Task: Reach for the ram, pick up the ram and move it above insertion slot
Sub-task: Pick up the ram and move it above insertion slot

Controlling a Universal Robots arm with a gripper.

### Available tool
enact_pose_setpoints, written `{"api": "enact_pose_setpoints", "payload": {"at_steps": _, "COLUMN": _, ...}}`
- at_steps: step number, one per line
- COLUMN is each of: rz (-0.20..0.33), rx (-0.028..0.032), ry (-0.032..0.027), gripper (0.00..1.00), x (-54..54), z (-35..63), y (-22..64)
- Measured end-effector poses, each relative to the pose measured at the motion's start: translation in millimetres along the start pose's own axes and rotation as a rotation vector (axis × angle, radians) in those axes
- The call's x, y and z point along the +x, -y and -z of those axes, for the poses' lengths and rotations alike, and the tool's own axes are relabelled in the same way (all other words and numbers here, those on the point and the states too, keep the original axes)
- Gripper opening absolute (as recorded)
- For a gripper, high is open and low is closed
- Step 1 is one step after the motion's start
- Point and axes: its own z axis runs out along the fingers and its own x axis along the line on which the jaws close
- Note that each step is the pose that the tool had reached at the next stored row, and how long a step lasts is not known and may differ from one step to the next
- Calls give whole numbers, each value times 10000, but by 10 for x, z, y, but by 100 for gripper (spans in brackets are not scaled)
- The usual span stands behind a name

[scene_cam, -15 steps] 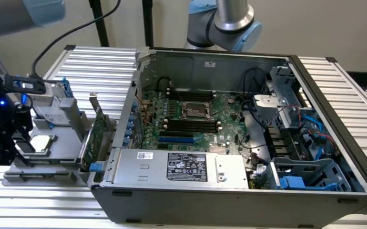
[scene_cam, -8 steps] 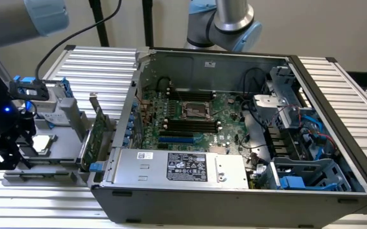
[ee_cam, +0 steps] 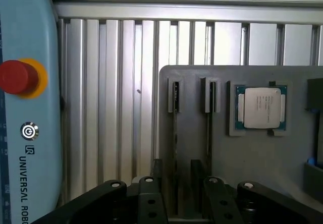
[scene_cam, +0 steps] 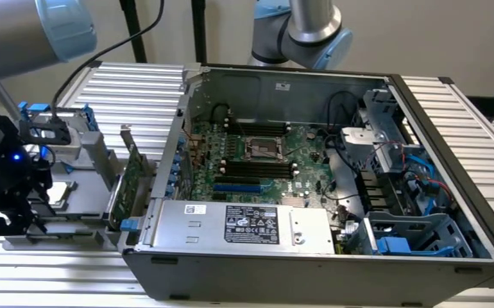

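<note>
Off the case at 9 o'clock, exterior view: the gripper (scene_cam: pixel 11 221) hangs low over a grey tray (scene_cam: pixel 54 242) on the ribbed metal worktop (scene_cam: pixel 136 90).
Jaws: set apart, with black fingertips (ee_cam: pixel 157 176) on either side of one stick; they grip nothing.
Ram (ee_cam: pixel 175 128): a thin stick seen edge-on, standing in a narrow groove of the tray (ee_cam: pixel 252 158). Its near end lies between the jaws with a gap on each side.
Second stick (ee_cam: pixel 208 128): the same kind, parallel in the next groove, just beside the ram.
Processor (ee_cam: pixel 261 108): flat in a square recess of the tray, beyond the second stick from the ram.
Card (scene_cam: pixel 123 186): green and upright, between the tray and the case.
Case (scene_cam: pixel 315 269): open, lying in the middle of the exterior view with the motherboard bare.
Slots (scene_cam: pixel 256 168): black rows at the middle of the board, well apart from the gripper, toward 3 o'clock of it.
Blue panel (ee_cam: pixel 25 173): pale, lettered, with a red button (ee_cam: pixel 17 76); it stands beside the worktop's ribs.
Second arm (scene_cam: pixel 307 32): at 12 o'clock, behind the case.
</note>
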Motion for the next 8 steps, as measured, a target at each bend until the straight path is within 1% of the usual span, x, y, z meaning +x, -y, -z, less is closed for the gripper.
{"api": "enact_pose_setpoints", "payload": {"at_steps": 8, "rz": 17, "rx": -1, "ry": -1, "gripper": 36, "x": 13, "z": -145, "y": 14}}
